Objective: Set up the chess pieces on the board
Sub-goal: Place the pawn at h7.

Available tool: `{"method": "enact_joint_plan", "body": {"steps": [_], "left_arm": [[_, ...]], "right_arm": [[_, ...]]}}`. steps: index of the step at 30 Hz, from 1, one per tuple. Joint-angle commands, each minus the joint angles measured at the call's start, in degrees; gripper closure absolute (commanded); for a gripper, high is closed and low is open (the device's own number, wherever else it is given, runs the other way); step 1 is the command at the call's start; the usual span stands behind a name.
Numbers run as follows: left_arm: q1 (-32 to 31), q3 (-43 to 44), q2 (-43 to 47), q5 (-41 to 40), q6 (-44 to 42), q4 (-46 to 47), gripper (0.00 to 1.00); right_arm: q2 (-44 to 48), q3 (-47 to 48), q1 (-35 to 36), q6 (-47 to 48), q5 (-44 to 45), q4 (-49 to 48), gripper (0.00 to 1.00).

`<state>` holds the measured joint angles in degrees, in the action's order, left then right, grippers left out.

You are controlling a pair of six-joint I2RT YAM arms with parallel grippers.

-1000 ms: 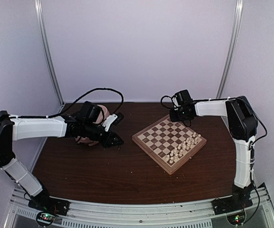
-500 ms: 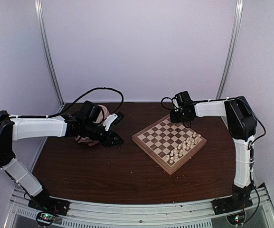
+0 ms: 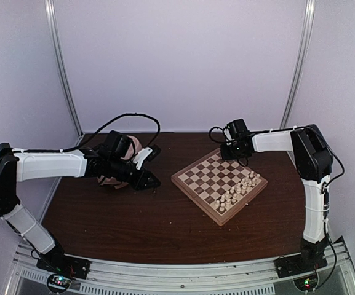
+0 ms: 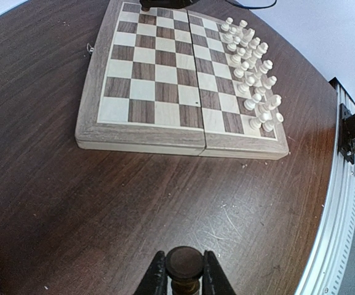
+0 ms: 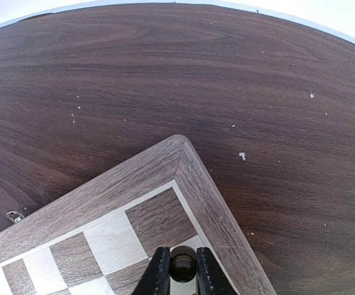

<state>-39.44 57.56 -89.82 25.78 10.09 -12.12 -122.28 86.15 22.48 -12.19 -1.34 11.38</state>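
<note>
Between the fingers of the right claw (image 5: pixel 182 274) sits one dark chess piece (image 5: pixel 183 262), firmly gripped. Directly under this claw lies a corner of the board (image 5: pixel 134 178), so I judge that this piece is meant for a square at that corner. The left claw (image 4: pixel 184 279) is also closed on a dark piece (image 4: pixel 184 263). Ahead of it there is only the table (image 4: pixel 72 203), and the board stands further ahead, well apart from it. Ahead and to the right of the left claw, the pale chessmen (image 4: pixel 251 67) stand in two rows along one side of the board, so that side looks finished. On the opposite side, ahead and to the left, I see no dark piece standing on any square, although the corner under the right claw is hidden. In my judgement the dark side is only at its beginning: two pieces are in the claws, none is placed yet, and both dark rows are left to fill
</note>
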Motion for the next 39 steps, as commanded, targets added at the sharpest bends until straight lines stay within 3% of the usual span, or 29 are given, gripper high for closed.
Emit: {"method": "enact_joint_plan", "body": {"steps": [1,20,22,26,28,33,39], "left_arm": [[-0.2,1.59,-0.6,0.55,0.53,0.65,0.85],[-0.29,1.41,-0.56,0.73,0.95,1.11,0.85],[-0.29,1.43,-0.59,0.72,0.88,1.06,0.85],[-0.27,1.5,-0.61,0.69,0.97,1.06,0.85],[-0.29,1.57,-0.7,0.56,1.02,1.05,0.85],[-0.37,2.39,-0.99,-0.77,1.98,0.47,0.85],[-0.37,3.91,-1.05,-2.14,8.22,0.87,0.85]], "right_arm": [[1.95,-1.72,-0.33,-0.03,1.08,-0.53,0.84],[3.67,-4.25,-0.35,-0.3,1.08,-0.96,0.83],[3.41,-3.93,-0.33,-0.3,1.01,-0.75,0.78],[3.29,-2.94,-0.33,0.08,0.23,-0.46,0.55],[3.53,-1.95,-0.35,0.49,-0.24,0.27,0.5],[7.11,-3.34,-0.29,1.28,-0.87,-0.18,0.46],[17.59,-14.07,0.46,1.92,-0.1,-9.12,0.46]]}}
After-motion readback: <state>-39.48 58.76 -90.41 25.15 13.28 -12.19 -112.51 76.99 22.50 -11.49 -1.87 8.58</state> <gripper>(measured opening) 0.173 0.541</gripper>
